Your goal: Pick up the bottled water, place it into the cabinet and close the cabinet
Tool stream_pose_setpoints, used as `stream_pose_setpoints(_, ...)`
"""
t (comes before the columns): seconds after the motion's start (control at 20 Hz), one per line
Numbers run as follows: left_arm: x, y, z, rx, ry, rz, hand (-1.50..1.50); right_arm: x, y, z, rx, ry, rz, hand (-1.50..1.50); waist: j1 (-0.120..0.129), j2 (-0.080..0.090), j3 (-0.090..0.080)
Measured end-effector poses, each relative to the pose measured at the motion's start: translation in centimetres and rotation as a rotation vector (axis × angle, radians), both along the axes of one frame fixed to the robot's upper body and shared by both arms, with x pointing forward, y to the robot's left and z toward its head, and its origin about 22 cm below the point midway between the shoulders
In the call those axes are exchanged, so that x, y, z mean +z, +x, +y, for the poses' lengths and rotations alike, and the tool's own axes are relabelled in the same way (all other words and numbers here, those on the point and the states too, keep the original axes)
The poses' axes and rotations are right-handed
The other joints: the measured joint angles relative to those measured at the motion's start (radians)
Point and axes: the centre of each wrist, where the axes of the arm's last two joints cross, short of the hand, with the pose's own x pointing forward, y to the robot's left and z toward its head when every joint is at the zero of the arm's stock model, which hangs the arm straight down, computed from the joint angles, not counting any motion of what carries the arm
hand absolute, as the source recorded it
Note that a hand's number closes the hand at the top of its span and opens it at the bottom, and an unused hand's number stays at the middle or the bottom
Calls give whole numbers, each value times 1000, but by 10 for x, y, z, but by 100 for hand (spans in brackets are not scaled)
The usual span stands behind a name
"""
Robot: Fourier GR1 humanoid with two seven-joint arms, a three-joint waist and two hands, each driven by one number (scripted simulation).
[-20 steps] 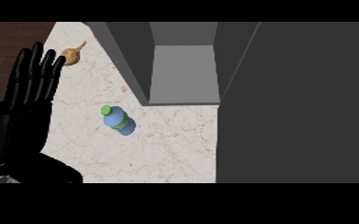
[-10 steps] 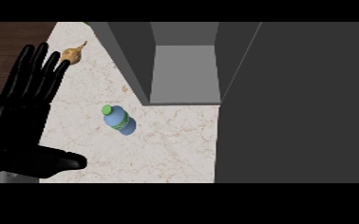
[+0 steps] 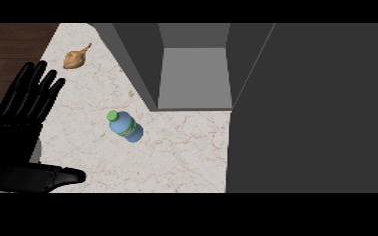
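The water bottle (image 3: 125, 127) looks light, stiff and smooth; take it round the body. Left hand (image 3: 29, 105) is released, holding nothing.

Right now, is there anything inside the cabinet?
The cabinet looks empty: only its bare grey floor and walls show. The dark door hides whatever lies to its right. The water bottle is outside, on the counter.

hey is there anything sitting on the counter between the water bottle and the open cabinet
Nothing visible does. The bottled water stands on bare counter, with only marble between it and the open cabinet. The small brown item lies off to the far left.
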Motion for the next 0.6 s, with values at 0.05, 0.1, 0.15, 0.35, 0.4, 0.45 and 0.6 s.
stream_pose_setpoints(0.05,-3,3,2,5,-1,12,-150,0,-2,0,-3,1,0,-150,-1,0,0)
stream_pose_setpoints(0.1,-10,2,4,8,1,23,-150,-1,-5,2,0,3,7,-150,-2,0,0)
stream_pose_setpoints(0.15,-16,0,6,16,0,33,-150,-2,-8,1,0,3,11,-150,-2,0,0)
stream_pose_setpoints(0.35,-32,12,12,25,-4,82,-150,-4,-17,4,11,13,23,-150,-8,0,0)
stream_pose_setpoints(0.4,-38,14,15,22,-4,96,-150,-4,-18,5,14,14,29,-150,-7,0,0)
stream_pose_setpoints(0.45,-46,16,13,22,-4,113,-150,-5,-20,3,14,8,29,-150,-9,0,0)
stream_pose_setpoints(0.6,-70,21,17,9,-10,170,-150,-8,-25,4,20,20,30,-150,-13,0,-1)
